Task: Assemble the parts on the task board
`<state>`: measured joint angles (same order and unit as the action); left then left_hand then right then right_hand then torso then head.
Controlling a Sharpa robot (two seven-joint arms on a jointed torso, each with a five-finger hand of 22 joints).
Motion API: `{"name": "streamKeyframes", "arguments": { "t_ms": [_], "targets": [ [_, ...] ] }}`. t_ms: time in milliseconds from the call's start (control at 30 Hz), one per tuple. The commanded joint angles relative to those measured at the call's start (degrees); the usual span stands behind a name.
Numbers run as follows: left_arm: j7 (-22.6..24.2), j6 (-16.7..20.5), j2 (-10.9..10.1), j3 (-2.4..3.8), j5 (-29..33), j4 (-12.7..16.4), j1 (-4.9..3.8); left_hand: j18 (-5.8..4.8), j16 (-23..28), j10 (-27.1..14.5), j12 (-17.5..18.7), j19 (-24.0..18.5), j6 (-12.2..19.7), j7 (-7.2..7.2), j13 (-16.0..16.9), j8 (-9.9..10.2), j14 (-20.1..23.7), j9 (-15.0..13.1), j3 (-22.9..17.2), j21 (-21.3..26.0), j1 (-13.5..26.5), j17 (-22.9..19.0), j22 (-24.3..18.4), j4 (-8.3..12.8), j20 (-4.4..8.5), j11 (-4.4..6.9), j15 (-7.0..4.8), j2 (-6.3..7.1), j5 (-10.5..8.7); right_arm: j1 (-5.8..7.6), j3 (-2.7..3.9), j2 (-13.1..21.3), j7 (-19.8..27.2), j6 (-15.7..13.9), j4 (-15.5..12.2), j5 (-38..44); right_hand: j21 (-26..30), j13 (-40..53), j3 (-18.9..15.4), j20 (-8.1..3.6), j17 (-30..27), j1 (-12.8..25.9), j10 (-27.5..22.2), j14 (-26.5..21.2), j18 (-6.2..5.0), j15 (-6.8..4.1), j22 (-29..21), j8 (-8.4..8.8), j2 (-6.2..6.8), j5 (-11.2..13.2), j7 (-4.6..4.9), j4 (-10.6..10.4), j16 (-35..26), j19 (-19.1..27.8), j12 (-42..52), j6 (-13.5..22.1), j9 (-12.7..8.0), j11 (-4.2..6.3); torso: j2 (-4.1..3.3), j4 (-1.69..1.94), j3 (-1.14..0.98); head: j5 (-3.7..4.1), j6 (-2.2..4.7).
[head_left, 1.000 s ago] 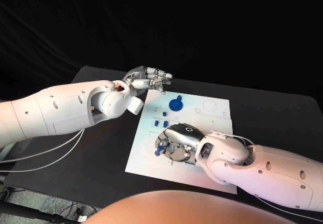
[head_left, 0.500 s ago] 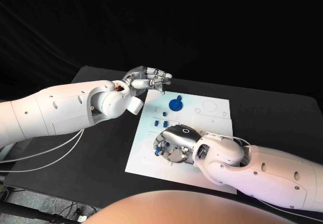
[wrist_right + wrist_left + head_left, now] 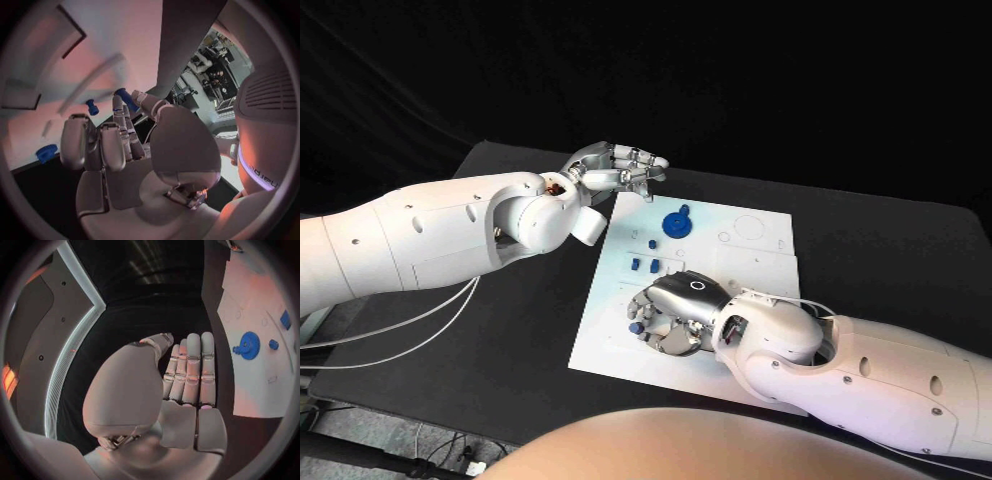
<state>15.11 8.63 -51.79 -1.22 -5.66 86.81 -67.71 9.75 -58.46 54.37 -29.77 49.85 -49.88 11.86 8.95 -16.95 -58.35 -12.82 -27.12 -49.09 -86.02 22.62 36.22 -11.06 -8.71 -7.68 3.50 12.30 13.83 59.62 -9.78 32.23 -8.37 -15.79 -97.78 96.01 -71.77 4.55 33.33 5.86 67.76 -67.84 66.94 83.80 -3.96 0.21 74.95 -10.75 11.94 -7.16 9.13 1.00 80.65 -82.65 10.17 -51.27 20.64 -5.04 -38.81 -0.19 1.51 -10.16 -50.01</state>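
My right hand (image 3: 672,312) has slid nearer and left over the task board (image 3: 747,268), pinching a blue peg (image 3: 127,99); left hand (image 3: 620,168) idles, fingers together. The gear (image 3: 678,221) looks seated; pegs remain.

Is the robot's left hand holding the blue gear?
No, the left hand hovers beyond the board's corner with nothing in it; the blue gear lies on the board.

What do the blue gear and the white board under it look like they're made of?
The blue gear looks like moulded or printed plastic: an even, saturated blue with a dull, matte surface. The white board seems a thin, flat, matte sheet with faint printed outlines; plastic or coated card, I can't tell which.
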Motion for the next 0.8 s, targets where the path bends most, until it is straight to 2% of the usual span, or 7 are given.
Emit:
{"name": "streamKeyframes", "arguments": {
  "t_ms": [33, 267, 433, 533, 600, 667, 800],
  "targets": [
    [0.3, -0.9, 0.0, 0.05, 0.5, 0.2, -0.03, 0.73, -0.2, -0.5, -0.4, -0.1, 0.4, -0.14, 0.1, -0.1, 0.4, -0.1, 0.1, 0.3, 0.7, -0.1, -0.1, 0.1, -0.26, 0.09, -0.05, -0.03, 0.19, -0.12, 0.03, 0.9, -1.6, -2.9, -0.7, 0.8, 0.6, 0.1, -1.0, 0.29, -0.2, 0.4, -0.1, 1.8, -0.08, 0.16, 7.2, 0.82, 0.87, 0.2, -0.02, -0.2, 0.2, 0.1, 0.1, 1.1, -0.4, -0.01, 0.03, -0.01, -0.06, -0.02, 0.01],
    [0.3, -0.7, -0.1, 0.05, 1.4, 0.2, -0.03, 0.73, -0.2, -0.6, -0.5, -0.1, 0.4, -0.14, 0.1, -0.1, 0.4, -0.1, 0.0, 0.4, 0.9, -0.1, -0.1, -0.1, -0.28, 0.08, -0.03, -0.17, 0.18, 0.08, 0.55, 4.1, -0.7, -12.7, -3.7, -1.0, 1.7, 0.4, -3.0, 0.16, -1.1, 0.3, -1.4, 1.4, -0.28, -0.06, 6.8, 2.99, 1.30, -1.1, -0.06, -1.0, -0.3, 0.6, 0.3, 4.3, -1.4, 0.34, -0.02, -0.04, -0.06, 0.19, 0.18],
    [0.3, -0.6, -0.2, 0.04, 2.3, 0.0, -0.03, 0.73, -0.2, -0.6, -0.5, -0.1, 0.4, -0.14, 0.1, -0.1, 0.4, -0.1, 0.0, 0.4, 0.9, -0.1, -0.1, -0.1, -0.28, 0.08, -0.03, -0.17, 0.18, 1.99, 1.17, 8.4, 1.4, -17.3, -6.8, -5.2, 1.7, 0.5, -3.3, 0.08, -1.5, -0.1, -1.5, 1.3, -0.26, -0.12, 6.8, 2.94, 1.05, -1.2, 0.03, -1.2, -0.5, 0.5, 0.7, 4.1, -1.4, 0.36, 0.17, -0.11, -0.06, 0.63, 0.24],
    [0.3, -0.6, -0.2, 0.04, 2.4, -0.1, -0.03, 0.73, -0.2, -0.6, -0.5, -0.1, 0.4, -0.14, 0.1, -0.1, 0.4, -0.1, 0.0, 0.4, 0.9, -0.1, -0.1, -0.1, -0.28, 0.08, -0.03, -0.17, 0.18, 3.63, 1.32, 11.8, 2.4, -16.9, -8.1, -11.2, 1.0, 1.0, -3.3, 0.16, -1.2, -1.1, -0.4, 1.5, -0.09, 0.07, 7.1, 1.83, 0.35, -1.2, 0.01, -1.3, -0.3, 0.2, 1.9, 1.5, -1.1, 0.08, 0.18, -0.06, 0.02, 1.02, 0.37],
    [0.3, -0.6, -0.3, 0.03, 2.5, -0.1, -0.03, 0.73, -0.2, -0.6, -0.5, -0.1, 0.4, -0.14, 0.1, -0.1, 0.4, -0.1, 0.0, 0.4, 0.9, -0.1, -0.1, -0.1, -0.28, 0.08, -0.03, -0.17, 0.18, 4.76, 1.37, 14.4, 2.8, -14.6, -8.7, -16.9, 0.0, 1.9, -3.0, 0.20, -0.5, -1.8, 2.0, 1.8, 0.12, 0.09, 7.6, 0.24, -0.13, -1.3, 0.55, -1.3, 0.1, -0.3, 3.7, -1.7, -0.7, 0.11, 0.19, -0.13, 0.01, 1.25, 0.47],
    [0.2, -0.6, -0.4, 0.02, 2.5, -0.1, -0.03, 0.73, -0.2, -0.6, -0.5, -0.1, 0.4, -0.14, 0.1, -0.1, 0.4, -0.1, 0.0, 0.4, 0.9, -0.1, -0.1, -0.1, -0.28, 0.08, -0.03, -0.17, 0.18, 5.60, 1.39, 16.8, 2.9, -12.8, -9.1, -22.4, -1.7, 3.4, -3.1, -0.16, 0.8, -2.2, 4.8, 2.2, 0.41, -0.53, 8.4, -0.34, -0.59, -1.0, -0.17, -1.4, 0.8, -1.0, 6.0, -2.9, -0.6, 1.01, 0.19, -0.21, -0.03, 1.41, 0.58],
    [0.2, -0.5, -0.6, -0.04, 2.6, -0.2, -0.02, 0.73, -0.2, -0.6, -0.5, -0.1, 0.4, -0.14, 0.1, -0.1, 0.4, -0.1, 0.0, 0.4, 0.9, -0.1, -0.1, -0.1, -0.28, 0.08, -0.03, -0.17, 0.18, 6.63, 1.31, 21.9, 2.1, -9.1, -10.0, -31.0, -4.9, 9.7, -4.7, -1.40, 3.4, -2.5, 7.2, 2.8, 1.07, -1.75, 9.9, -1.47, -0.34, -1.9, -1.31, -1.4, 2.3, -2.3, 13.2, -3.7, -0.1, 2.39, 0.35, -0.51, -0.08, 2.89, 0.80]
  ]
}}
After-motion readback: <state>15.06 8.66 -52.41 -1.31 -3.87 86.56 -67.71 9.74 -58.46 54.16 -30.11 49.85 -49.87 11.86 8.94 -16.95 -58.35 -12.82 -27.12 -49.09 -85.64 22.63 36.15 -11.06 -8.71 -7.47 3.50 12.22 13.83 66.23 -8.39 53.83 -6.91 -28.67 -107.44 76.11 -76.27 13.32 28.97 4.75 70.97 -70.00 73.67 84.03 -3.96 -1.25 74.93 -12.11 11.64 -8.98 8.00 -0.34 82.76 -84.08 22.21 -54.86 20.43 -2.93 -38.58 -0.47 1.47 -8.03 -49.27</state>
